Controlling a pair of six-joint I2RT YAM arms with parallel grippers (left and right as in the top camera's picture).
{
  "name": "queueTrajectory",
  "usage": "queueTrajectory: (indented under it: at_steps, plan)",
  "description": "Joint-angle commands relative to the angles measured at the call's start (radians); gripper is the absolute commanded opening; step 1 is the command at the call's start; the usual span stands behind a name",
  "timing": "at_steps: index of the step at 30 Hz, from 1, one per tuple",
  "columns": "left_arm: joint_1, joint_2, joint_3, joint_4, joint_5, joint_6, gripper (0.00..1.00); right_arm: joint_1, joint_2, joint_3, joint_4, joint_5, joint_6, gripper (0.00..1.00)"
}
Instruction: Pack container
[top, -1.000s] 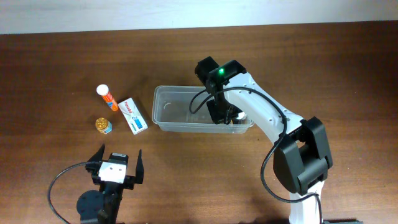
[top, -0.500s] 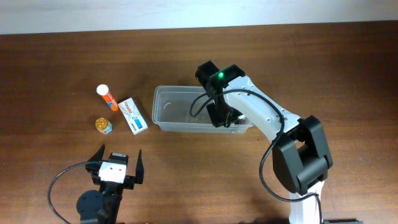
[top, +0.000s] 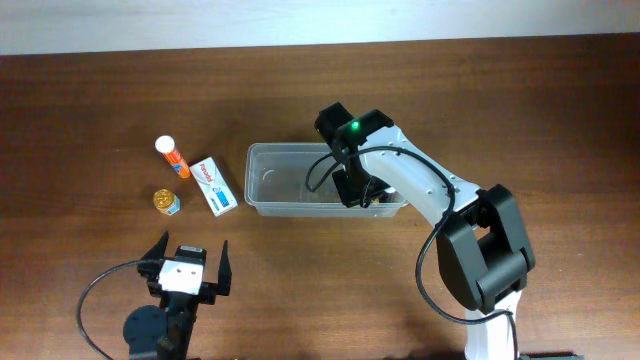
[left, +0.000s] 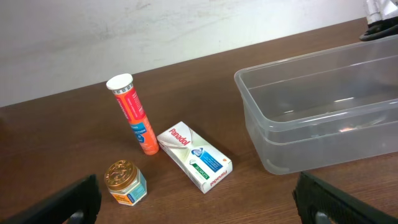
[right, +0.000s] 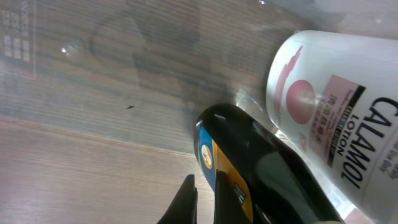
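Container (top: 285, 147) sits mid-table, placing step apparently in hand: right gripper (top: 357, 193), closed next to a dark bottle (right: 249, 152), is low in its right end beside the lotion (right: 336, 99); next likely calls for a clear lift.

Container (top: 270, 175) set mid-table. Tube (top: 171, 157), box (top: 215, 186), jar (top: 167, 202) grouped left of it, apart. Lotion bottle (right: 336, 106) laid inside container, right end; dark bottle (right: 249, 155) just beside.
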Motion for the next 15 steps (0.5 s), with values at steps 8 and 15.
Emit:
queueTrajectory:
  at_steps: [8, 15]
  plan:
    - [0.005, -0.007, -0.005, 0.000, -0.004, -0.006, 0.99, -0.008, 0.004, -0.005, -0.008, 0.071, -0.009, 0.04]
    - [0.005, -0.007, -0.005, 0.000, -0.004, -0.006, 0.99, -0.007, 0.004, -0.005, -0.011, 0.073, -0.011, 0.04]
